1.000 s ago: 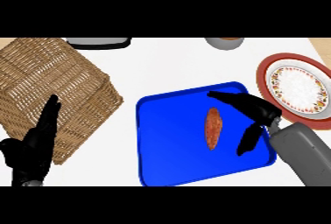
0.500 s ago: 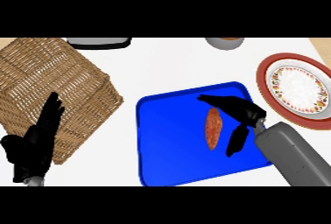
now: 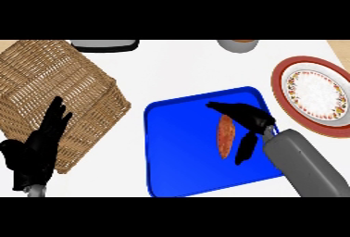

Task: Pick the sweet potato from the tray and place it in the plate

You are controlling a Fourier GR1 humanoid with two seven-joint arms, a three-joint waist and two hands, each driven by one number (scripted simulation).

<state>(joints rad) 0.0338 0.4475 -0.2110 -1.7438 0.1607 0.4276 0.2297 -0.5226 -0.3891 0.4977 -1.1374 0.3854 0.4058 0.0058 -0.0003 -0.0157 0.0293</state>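
Head view: your right hand is spread over the sweet potato, fingers reaching past its far end and thumb hanging just beside its right flank, not closed on it. The potato lies lengthwise on the blue tray, right of centre. The plate sits just past the tray's right rim, with bare counter between. Your left hand rests open over the basket. Since a second ago, the right hand has shifted left, closer to the potato.

Kitchen counter: plate, wicker basket
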